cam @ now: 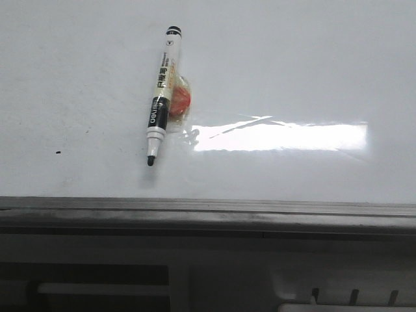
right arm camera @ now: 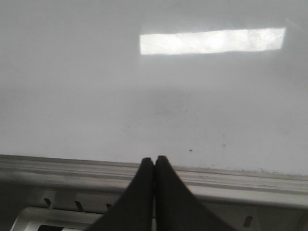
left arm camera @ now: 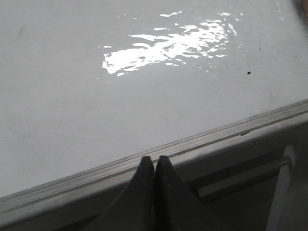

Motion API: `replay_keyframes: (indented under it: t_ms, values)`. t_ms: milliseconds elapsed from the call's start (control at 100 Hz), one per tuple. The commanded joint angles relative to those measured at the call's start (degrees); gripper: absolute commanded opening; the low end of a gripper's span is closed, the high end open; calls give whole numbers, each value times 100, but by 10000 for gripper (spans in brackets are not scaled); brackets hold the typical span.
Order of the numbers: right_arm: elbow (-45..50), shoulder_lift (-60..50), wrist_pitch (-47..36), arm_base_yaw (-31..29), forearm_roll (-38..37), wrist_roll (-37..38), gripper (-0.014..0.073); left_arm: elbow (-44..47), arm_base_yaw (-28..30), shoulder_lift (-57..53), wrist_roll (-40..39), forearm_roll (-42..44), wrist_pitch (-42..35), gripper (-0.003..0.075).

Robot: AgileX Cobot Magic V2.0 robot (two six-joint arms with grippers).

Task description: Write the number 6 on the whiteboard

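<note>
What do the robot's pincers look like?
Only the tips show, in the wrist views. The left pincer has two dark, nearly black fingers, smooth and wedge-shaped, narrowing to pointed ends. The right pincer looks just the same, with matching dark tapered fingers. No cables, markings or labels show on either, and the arms themselves are out of view.

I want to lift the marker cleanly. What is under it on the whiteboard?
A small orange-red object wrapped in clear film lies partly beneath the marker, poking out beside its barrel on the whiteboard. The part the barrel covers is hidden.
</note>
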Motion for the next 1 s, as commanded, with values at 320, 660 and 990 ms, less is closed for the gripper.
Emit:
replay_keyframes:
  t_ms: [320,660,990]
  values:
    - [157,-99,-141,-6,-34,-15,-54,249,18,-175,-60,-42,-398,-19]
    - [157,-99,-141,-6,-34,-15,-54,249,18,-175,-60,-42,-398,-19]
    - [157,-99,-448,-6,-630,-15,-54,249,18,-175,-60,-34,-398,-19]
